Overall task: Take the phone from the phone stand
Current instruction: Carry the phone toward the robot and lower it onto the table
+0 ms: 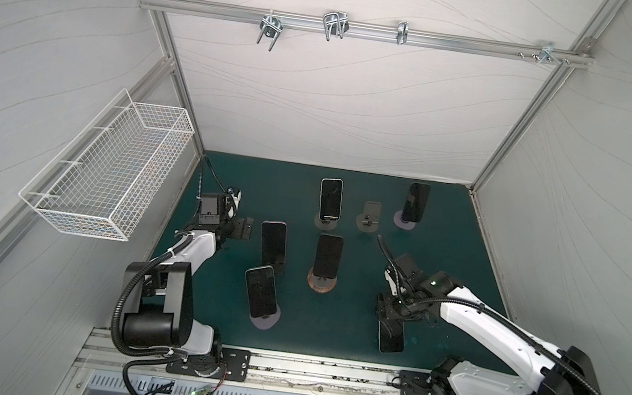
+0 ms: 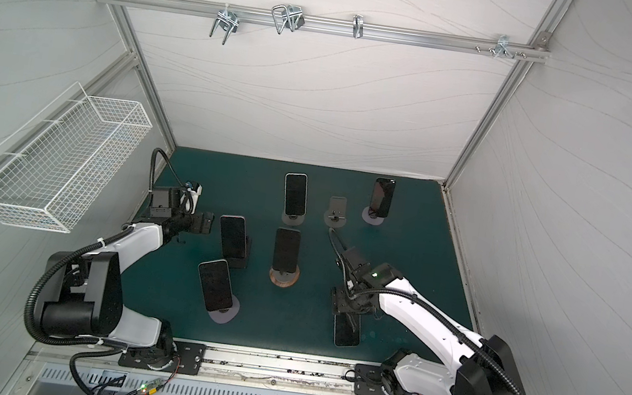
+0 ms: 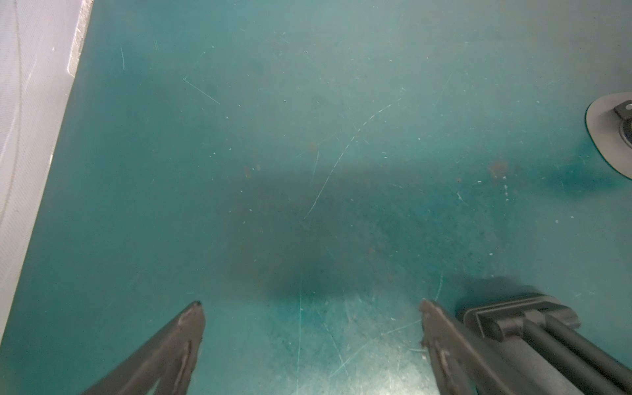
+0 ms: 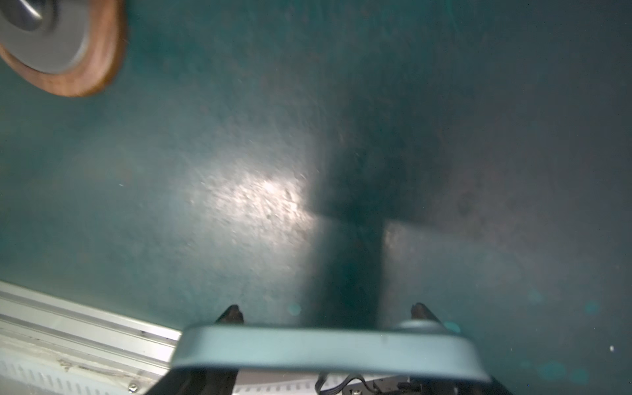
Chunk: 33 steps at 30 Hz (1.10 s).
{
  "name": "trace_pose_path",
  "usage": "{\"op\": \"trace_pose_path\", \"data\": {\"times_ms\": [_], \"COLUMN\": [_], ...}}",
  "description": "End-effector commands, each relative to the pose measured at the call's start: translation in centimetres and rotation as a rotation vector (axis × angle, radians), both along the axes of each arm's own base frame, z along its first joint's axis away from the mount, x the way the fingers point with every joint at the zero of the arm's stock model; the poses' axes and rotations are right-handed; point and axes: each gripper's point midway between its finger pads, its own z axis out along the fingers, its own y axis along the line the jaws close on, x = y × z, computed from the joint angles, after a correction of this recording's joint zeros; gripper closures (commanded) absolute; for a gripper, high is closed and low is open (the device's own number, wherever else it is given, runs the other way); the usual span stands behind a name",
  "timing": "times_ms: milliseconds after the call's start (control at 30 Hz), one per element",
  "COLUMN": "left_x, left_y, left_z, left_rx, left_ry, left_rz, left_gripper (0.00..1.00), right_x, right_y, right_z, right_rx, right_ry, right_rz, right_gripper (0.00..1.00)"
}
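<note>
Pale-blue-edged phone point(image 4: 325, 349) sits clamped in our right end effector point(image 4: 326, 311) near the front of the green desk point(image 1: 328, 334), well apart from the bare phone stand point(image 1: 369, 216); our left end effector point(image 3: 311, 307) gapes empty.

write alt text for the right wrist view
The right gripper holds a pale blue phone between its fingers over a dark green mat. A round, wood-rimmed stand base and a metal rail show at the edges.
</note>
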Motion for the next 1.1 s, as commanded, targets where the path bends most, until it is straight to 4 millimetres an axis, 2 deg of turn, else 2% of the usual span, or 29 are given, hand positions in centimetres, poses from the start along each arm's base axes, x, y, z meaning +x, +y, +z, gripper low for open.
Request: {"op": "trace_pose_path", "data": {"times_ms": [0, 67, 533, 900, 1067], "left_x": [1.2, 1.2, 1.2, 1.2, 1.1], "left_y": [0.1, 0.1, 0.1, 0.1, 0.1], "left_z": [1.8, 1.9, 1.8, 1.9, 1.8], "left_rx": [0.023, 0.023, 0.027, 0.027, 0.029], "left_ry": [-0.064, -0.066, -0.061, -0.065, -0.065], "left_rz": [-0.007, -0.007, -0.004, -0.007, -0.005], "left_gripper": [0.00, 0.00, 0.00, 0.00, 0.00], "right_x": [-1.4, -2.0, -0.9, -1.3, -1.1], "right_y": [-1.3, -2.1, -3.3, -2.5, -2.5], "right_z": [-0.1, -0.6, -2.5, -5.1, -5.5], "right_rx": [-0.028, -0.072, -0.204, -0.174, -0.188], "right_ry": [0.043, 0.061, 0.027, 0.066, 0.065], "right_rz": [-0.088, -0.121, -0.187, -0.190, -0.196], "right_gripper": [0.40, 0.40, 0.37, 0.35, 0.33]}}
